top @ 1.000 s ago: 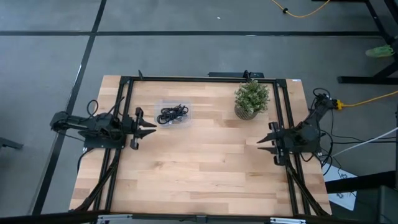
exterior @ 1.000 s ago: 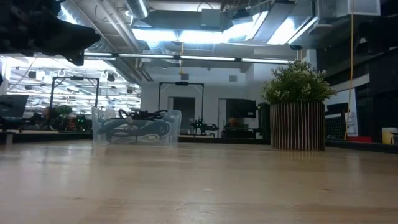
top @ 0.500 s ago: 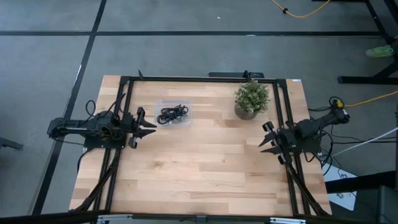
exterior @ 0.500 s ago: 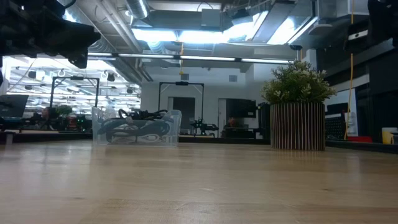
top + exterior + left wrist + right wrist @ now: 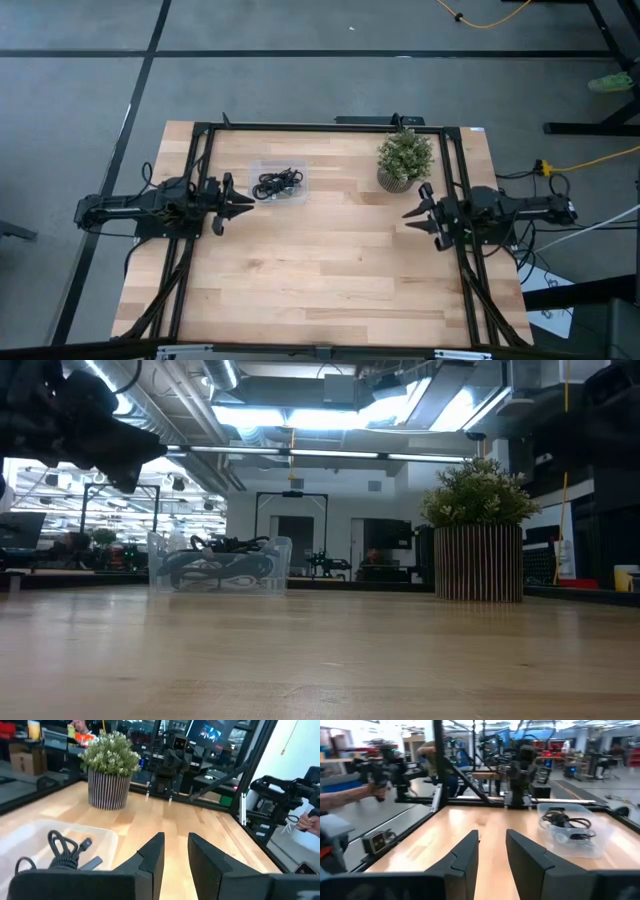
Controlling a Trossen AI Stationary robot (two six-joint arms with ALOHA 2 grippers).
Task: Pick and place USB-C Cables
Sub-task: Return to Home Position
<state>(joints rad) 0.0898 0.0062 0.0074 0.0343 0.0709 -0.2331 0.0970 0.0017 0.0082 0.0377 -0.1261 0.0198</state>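
Observation:
The USB-C cables [image 5: 277,183] lie coiled in a clear plastic tub [image 5: 298,172] on the table's far left part. Black coils show in the left wrist view [image 5: 64,851], the right wrist view [image 5: 566,821] and the low view [image 5: 215,563]. My left gripper [image 5: 244,206] hovers open just near and left of the tub, pointing toward the table's right. My right gripper [image 5: 408,217] hovers open at the right side, near the plant, pointing left. In their own views the left gripper [image 5: 175,851] and right gripper [image 5: 492,847] hold nothing.
A potted plant [image 5: 404,160] in a striped pot stands at the far right, close to my right gripper. A black frame [image 5: 330,127] runs around the table. Bare wood [image 5: 320,270] fills the middle and near part. A person's hands show beyond the table [image 5: 355,795] [image 5: 306,820].
My right arm has swung round from slanting to lying straight across the table's right edge; its gripper has moved a little toward the far edge and the left, now pointing straight left. My left gripper has dipped slightly. The cables and tub have stayed put.

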